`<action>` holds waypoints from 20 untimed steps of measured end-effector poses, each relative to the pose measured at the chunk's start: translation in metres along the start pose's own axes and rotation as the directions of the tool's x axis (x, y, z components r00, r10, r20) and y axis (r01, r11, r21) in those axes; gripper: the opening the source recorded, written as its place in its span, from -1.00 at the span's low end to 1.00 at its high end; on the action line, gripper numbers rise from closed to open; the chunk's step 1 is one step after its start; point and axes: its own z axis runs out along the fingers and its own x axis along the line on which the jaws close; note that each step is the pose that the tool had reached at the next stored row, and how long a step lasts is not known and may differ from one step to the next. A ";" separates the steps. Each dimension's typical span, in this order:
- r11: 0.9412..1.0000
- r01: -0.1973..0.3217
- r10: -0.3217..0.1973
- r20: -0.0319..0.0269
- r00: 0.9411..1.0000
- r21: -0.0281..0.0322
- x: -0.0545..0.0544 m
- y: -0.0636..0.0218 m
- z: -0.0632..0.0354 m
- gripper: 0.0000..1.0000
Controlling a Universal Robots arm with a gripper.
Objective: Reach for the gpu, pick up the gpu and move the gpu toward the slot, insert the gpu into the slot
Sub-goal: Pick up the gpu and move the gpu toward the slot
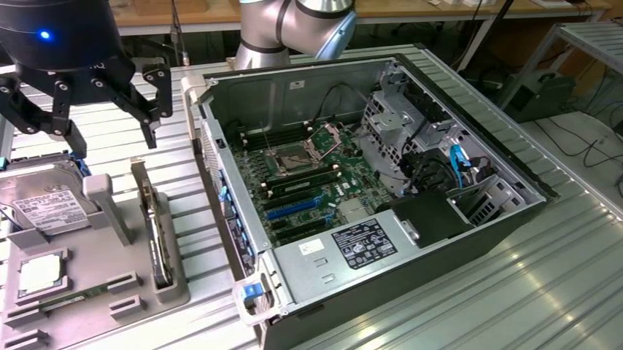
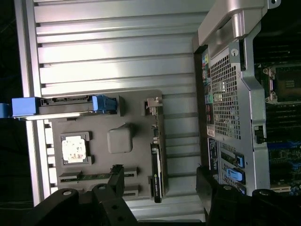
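Observation:
The gpu [image 1: 156, 237] is a thin dark card standing on its edge in a groove along the grey parts tray [image 1: 117, 292], at the side nearest the computer. In the wrist view the gpu [image 2: 156, 169] shows edge-on, between the two spread fingers. My gripper [image 1: 109, 138] hangs open above the tray's far end, higher than the card and apart from it, with nothing held. In the wrist view the gripper [image 2: 160, 188] has black fingers [image 2: 113, 188] standing wide apart. The slot [image 1: 292, 209] is a bright-blue strip on the motherboard inside the open case.
A silver hard drive [image 1: 39, 200] with blue rails, a processor chip [image 1: 39, 273] and a green memory stick [image 1: 73, 297] also rest in the tray. The open computer case [image 1: 467, 240] stands at the exterior view's right of the tray, its wall [image 1: 219, 189] close to the gpu.

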 end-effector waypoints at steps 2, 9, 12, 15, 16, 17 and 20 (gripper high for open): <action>1.000 0.015 -0.015 -0.001 1.000 0.000 0.000 -0.0003 0.0000 0.44; 0.999 0.054 -0.054 -0.002 0.999 -0.002 0.000 -0.0041 0.0000 0.44; 0.998 0.056 -0.056 -0.002 0.998 -0.001 0.000 -0.0056 0.0012 0.44; 0.998 0.058 -0.058 -0.003 0.998 0.000 0.000 -0.0065 0.0025 0.44; 0.998 0.059 -0.059 -0.003 0.998 0.000 0.000 -0.0070 0.0030 0.44; 0.998 0.060 -0.060 -0.003 0.998 0.000 0.000 -0.0075 0.0035 0.44; 0.998 0.063 -0.063 -0.003 0.998 0.000 0.000 -0.0090 0.0054 0.44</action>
